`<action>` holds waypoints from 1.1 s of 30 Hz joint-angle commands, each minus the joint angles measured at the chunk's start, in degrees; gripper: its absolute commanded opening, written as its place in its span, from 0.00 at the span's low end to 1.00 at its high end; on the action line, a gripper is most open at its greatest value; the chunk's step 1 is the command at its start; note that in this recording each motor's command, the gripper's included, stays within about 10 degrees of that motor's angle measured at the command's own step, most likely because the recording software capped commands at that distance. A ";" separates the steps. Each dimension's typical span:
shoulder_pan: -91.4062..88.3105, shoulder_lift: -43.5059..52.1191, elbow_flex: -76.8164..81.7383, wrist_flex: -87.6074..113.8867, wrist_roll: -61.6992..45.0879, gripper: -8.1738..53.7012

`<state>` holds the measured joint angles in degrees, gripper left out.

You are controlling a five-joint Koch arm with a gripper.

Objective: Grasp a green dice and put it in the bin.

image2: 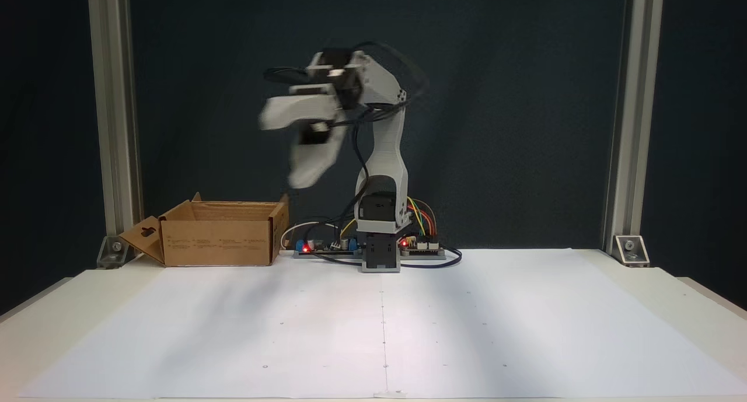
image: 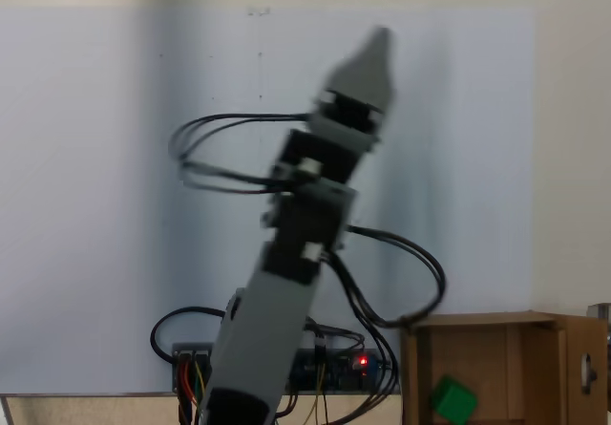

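The white sheet of paper covers the near part of the table, flat and bare, with a few tiny dots and a thin line running down its middle. Behind it, at the back edge, the arm's base stands among small circuit boards with red lights and coloured wires.

To the left of the base in this fixed view sits the bin, a brown cardboard box with its flaps up and one flap folded outward, showing a hanger slot. In the fixed view that looks down on the table, the bin shows at the lower right corner with its tan inside open to the camera, and the green dice lies in it, near the left wall. It is a small bright green cube, plain-faced, tilted so that an edge points up; its upper face catches more light than the side.

The arm is raised high, well above the bin, and blurred. The gripper has its two pale jaws partly open, one reaching to the left and the other hanging down, with nothing between them. From above, the gripper shows as one grey pointed tip over the paper.
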<state>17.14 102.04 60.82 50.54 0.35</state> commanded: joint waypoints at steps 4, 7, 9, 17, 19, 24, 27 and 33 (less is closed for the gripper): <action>-10.28 3.69 -3.78 -5.27 2.99 0.84; -14.41 4.39 -3.78 -5.62 2.81 0.84; -14.94 4.66 -3.78 -6.77 2.72 0.84; -13.62 13.97 9.58 -16.33 -3.96 0.85; -13.80 16.26 13.01 -19.32 -4.48 0.85; -13.97 27.25 27.16 -27.31 -4.22 0.87; -13.97 32.96 31.55 -31.36 -4.22 0.88; -13.80 34.10 31.64 -40.67 -4.31 0.88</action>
<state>3.34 129.55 94.66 18.11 -0.88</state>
